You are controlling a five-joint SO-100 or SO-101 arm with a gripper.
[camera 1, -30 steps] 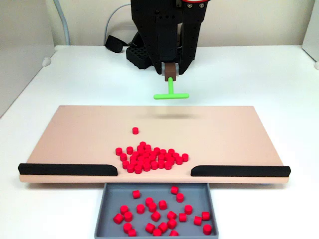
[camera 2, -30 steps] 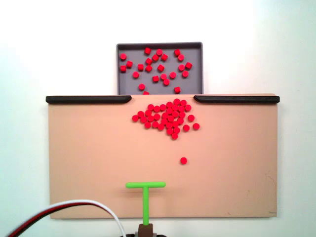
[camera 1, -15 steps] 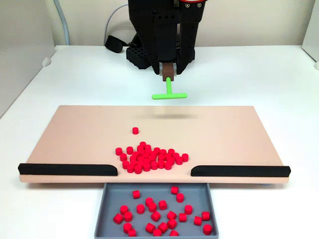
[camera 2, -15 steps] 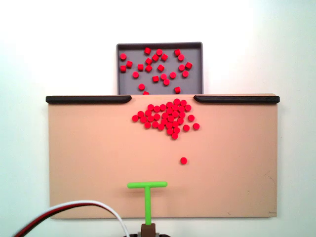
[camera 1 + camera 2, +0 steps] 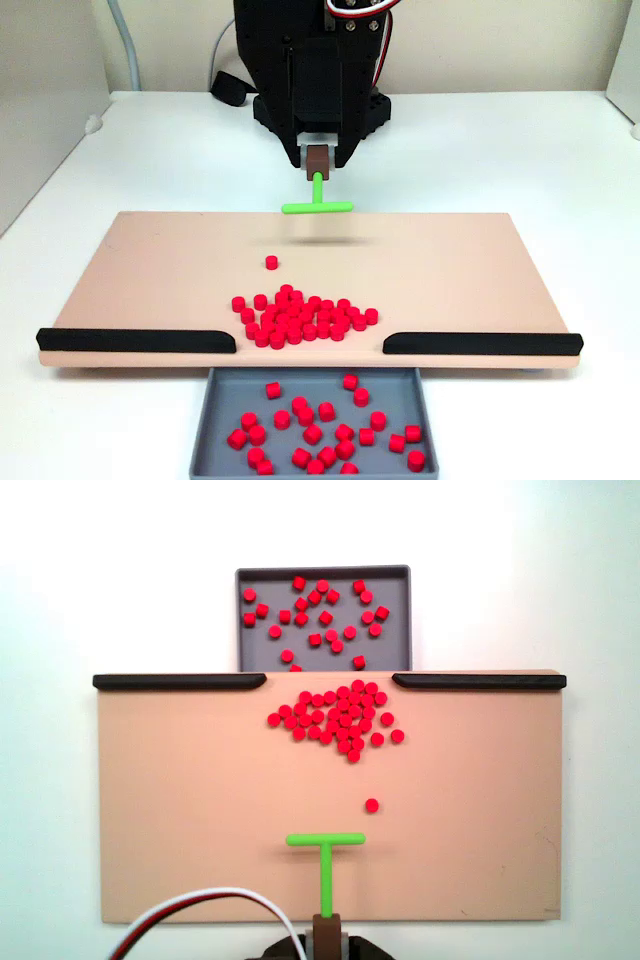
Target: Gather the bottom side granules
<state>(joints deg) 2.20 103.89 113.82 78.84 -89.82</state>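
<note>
Arm: your black arm stands at the far edge of the tan board in the front fixed view, its upper part cut off by the frame. In the top-down fixed view the arm enters at the bottom edge, where red, black and white wires curve in from the lower left.

Gripper: it points down and toward the board, clamped on the brown end block of the green T-shaped tool. You cannot make out the fingers separately against the dark housing. From above, the gripper is mostly cut off.

Tool: its stem runs away from the gripper and the crossbar lies level over the near part of the board, with a soft shadow beneath it in the front view; whether it touches the board cannot be told.

Granules: the main red heap sits on the board at the gap between the two black rails, well apart from the crossbar. One stray granule lies between the heap and the crossbar. In the front view the heap sits just above the gap.

Grey tray: it lies beyond the gap, holding scattered granules; in the front view its near edge is cut off.
</note>
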